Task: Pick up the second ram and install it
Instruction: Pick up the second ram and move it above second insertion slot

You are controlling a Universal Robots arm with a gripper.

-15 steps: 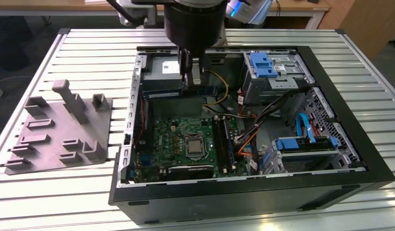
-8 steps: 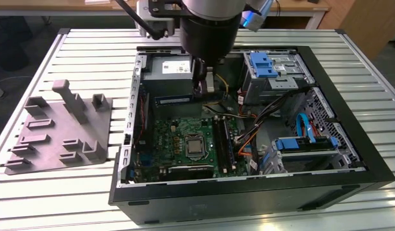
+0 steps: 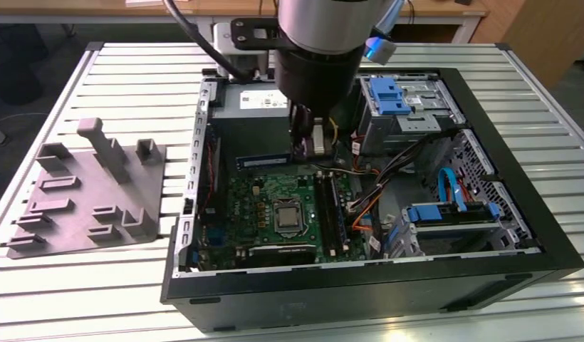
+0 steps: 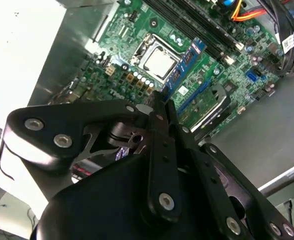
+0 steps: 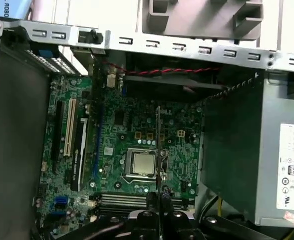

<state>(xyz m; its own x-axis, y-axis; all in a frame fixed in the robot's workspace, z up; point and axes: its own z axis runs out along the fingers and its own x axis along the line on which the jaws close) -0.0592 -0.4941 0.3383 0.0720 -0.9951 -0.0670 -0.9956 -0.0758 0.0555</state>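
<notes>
One stick, the second ram (image 4: pixel 184 66), is hanging edge-on above the CPU socket (image 4: pixel 159 61); the gripper (image 4: pixel 162 102) is pinching its flat faces near one end. I'm judging it light, stiff, thin and fragile, so I'm favouring the faces, not the contact edge.

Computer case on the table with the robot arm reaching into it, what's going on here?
A single robot arm is working inside an open computer case. Its gripper is shut on the second ram, a thin stick with a blue label, held over the motherboard near the processor socket. The stick is not seated in a slot yet. The grey moulded tray sits on the slatted table, at the exterior view's left of the case.
</notes>
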